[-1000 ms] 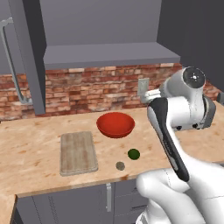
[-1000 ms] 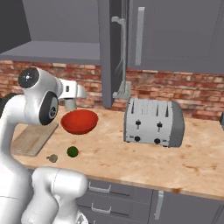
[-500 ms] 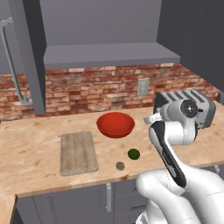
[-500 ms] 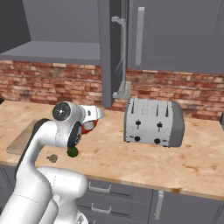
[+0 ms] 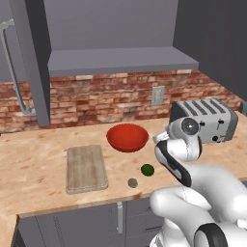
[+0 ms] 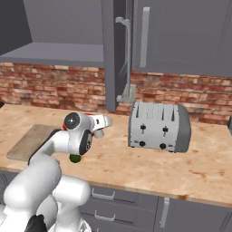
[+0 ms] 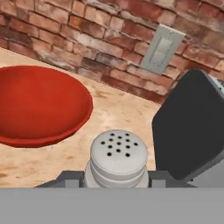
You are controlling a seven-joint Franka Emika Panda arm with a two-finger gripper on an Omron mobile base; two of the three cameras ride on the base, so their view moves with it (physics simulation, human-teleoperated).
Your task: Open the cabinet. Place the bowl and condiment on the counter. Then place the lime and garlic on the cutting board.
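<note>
Condiment shaker (image 7: 118, 158) clamped between claw (image 7: 117, 178) fingers beside red bowl (image 7: 37, 105); no readable labels.

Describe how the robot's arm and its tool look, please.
The arm is glossy white with rounded, bulging links and dark grey bands at the joints; one joint ends in a round grey cap. The tool is white with small dark finger tips. No cables or markings show.

Glossy white arm (image 5: 193, 188), dark joints
</note>
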